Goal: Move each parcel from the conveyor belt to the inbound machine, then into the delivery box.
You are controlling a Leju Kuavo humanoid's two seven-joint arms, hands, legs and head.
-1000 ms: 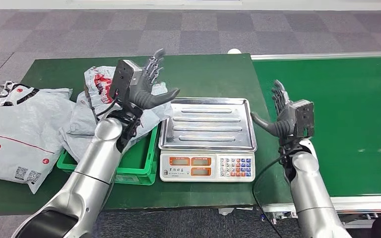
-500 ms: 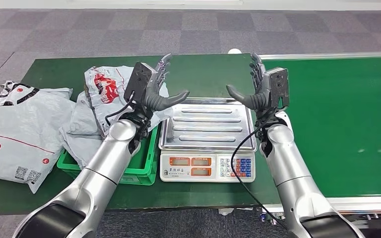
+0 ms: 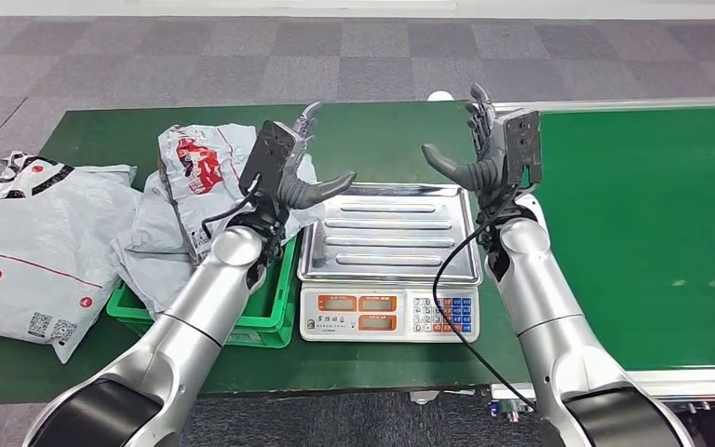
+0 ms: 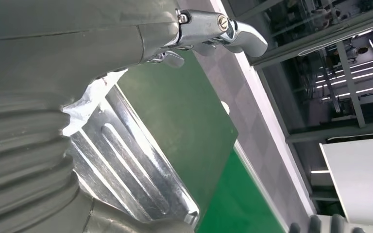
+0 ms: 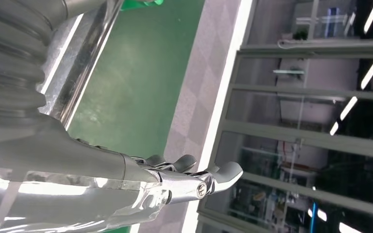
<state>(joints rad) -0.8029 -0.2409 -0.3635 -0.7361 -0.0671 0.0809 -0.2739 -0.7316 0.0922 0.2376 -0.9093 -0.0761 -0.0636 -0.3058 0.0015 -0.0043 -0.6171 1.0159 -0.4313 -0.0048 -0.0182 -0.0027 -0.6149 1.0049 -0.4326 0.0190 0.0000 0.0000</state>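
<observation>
- Both hands raised, fingers apart, holding nothing: left hand (image 3: 293, 168), right hand (image 3: 484, 154), flanking the bare scale (image 3: 389, 233).
- Parcels (image 3: 191, 172) already rest in the green box (image 3: 265, 307).
- Next, I'd guess: fetch another from the conveyor belt (image 3: 642, 223).

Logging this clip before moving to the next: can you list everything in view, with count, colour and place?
parcels: at least two, grey poly bags with red print, left side of the table, one over the crate
crate: one, green, left of the scale
scale: one, steel tray, white base, table centre
table: one, green top
conveyor belt: one, green, right
left hand: raised over the scale's left edge
right hand: raised over its right edge
</observation>
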